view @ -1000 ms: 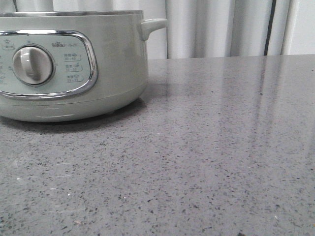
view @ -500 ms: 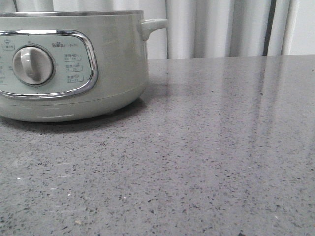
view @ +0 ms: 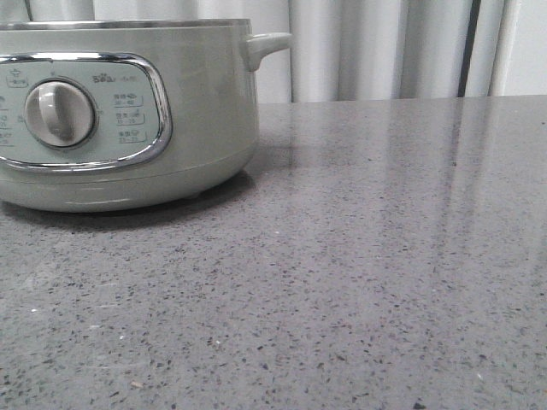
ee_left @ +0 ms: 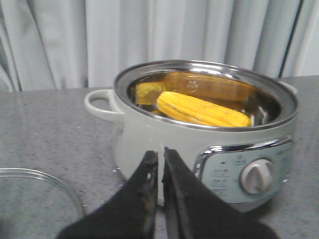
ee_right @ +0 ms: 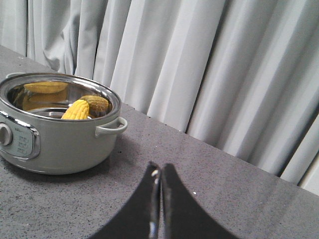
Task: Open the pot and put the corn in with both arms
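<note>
The pale grey-green pot (view: 197, 111) stands at the far left of the table, its dial (view: 58, 113) facing me. It is open, with no lid on its steel rim (ee_left: 204, 67). The yellow corn (ee_left: 202, 109) lies inside the pot; it also shows in the right wrist view (ee_right: 76, 110). My left gripper (ee_left: 160, 152) is shut and empty, just in front of the pot's wall. My right gripper (ee_right: 160, 167) is shut and empty, over the table to the right of the pot (ee_right: 55, 134). Neither gripper shows in the front view.
A clear glass lid (ee_left: 40, 199) lies on the grey speckled table (view: 385, 256) to the left of the pot. Pale curtains (ee_right: 199, 64) hang behind the table. The pot's side handle (view: 265, 44) sticks out to the right.
The pot has shifted very slightly to the right in the front view. No arm shows there.
</note>
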`<state>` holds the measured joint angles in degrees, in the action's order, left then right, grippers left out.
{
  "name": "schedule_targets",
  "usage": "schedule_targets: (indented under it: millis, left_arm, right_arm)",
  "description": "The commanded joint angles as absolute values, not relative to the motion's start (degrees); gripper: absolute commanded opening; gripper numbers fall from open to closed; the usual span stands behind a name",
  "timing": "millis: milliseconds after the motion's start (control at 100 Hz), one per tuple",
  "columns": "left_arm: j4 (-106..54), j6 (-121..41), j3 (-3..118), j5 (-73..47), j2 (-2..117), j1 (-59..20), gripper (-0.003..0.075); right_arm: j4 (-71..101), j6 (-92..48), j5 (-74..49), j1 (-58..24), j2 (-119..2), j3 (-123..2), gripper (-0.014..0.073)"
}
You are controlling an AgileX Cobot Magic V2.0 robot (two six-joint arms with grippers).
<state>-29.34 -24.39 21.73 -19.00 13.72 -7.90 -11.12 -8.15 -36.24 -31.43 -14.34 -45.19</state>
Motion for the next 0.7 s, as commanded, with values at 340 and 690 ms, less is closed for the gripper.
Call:
schedule_targets:
  millis: [340, 690]
  left_arm:
    - [-11.68, -8.96, 1.56, -8.64, 0.67, -8.17, -0.0010]
    - [-10.77, -8.61, -1.02, -15.95, -2.07, -8.17, -0.0010]
  right_arm:
    - [-12.10, -8.41, -31.92, -31.24, -15.25, -46.42, -0.0053]
    - [-12.10, -8.41, -31.92, -31.24, -15.25, -46.42, -0.0053]
